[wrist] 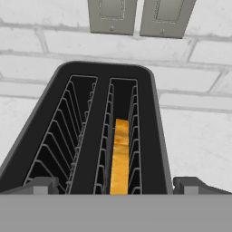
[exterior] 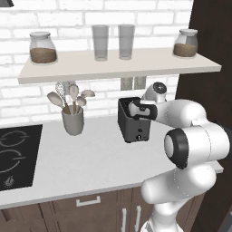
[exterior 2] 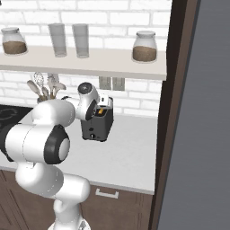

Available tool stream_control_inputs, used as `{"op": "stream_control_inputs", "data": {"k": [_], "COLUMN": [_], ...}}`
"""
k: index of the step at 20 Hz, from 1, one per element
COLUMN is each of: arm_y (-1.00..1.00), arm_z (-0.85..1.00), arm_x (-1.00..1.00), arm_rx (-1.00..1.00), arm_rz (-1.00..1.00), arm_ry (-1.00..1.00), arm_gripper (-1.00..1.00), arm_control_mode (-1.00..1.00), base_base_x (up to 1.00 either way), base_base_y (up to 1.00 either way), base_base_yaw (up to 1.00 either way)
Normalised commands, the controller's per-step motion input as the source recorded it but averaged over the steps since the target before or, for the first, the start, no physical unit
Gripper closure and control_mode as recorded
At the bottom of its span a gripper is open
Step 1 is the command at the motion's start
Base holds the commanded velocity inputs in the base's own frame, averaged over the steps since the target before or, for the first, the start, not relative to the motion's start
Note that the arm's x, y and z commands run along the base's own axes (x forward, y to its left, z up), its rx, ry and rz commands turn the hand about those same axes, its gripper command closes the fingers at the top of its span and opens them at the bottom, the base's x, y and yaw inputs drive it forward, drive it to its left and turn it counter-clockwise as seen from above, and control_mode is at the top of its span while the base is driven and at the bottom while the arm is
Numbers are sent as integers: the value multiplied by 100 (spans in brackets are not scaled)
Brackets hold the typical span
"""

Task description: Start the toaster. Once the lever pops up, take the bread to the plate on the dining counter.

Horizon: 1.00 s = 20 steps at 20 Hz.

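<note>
The dark toaster (exterior: 134, 126) (exterior 2: 96, 126) stands on the white countertop against the brick wall. My hand hovers just above its slotted top (wrist: 90, 131). The bread (wrist: 120, 156), a golden slice seen edge-on, sits down in the right-hand slot, and a bit of it peeks out as an orange speck (exterior 2: 101, 111). My gripper (wrist: 117, 186) is open, with the left fingertip over the toaster's left-hand slot and the right one just past its right edge and nothing between them. The toaster's front with its small knob faces the base cameras. The plate and the dining counter are out of view.
A grey utensil cup (exterior: 72, 120) stands left of the toaster, a black cooktop (exterior: 16, 156) farther left. A shelf (exterior: 118, 65) with jars and glasses hangs low over the counter. Two wall outlets (wrist: 136, 16) sit behind the toaster. A tall dark panel (exterior 2: 179, 112) borders the right.
</note>
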Motion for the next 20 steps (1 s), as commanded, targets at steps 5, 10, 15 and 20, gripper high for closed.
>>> {"op": "stream_control_inputs", "data": {"k": [5, 10, 15, 20], "arm_y": [0, 0, 0, 0], "arm_z": [0, 0, 0, 0], "arm_x": [0, 0, 0, 0], "arm_rx": [0, 0, 0, 0], "arm_rz": [0, 0, 0, 0], "arm_ry": [0, 0, 0, 0], "arm_gripper": [-100, -100, -100, -100], "arm_control_mode": [-100, -100, -100, -100], "base_base_x": [0, 0, 0, 0], "base_base_y": [0, 0, 0, 0], "base_base_yaw": [0, 0, 0, 0]}}
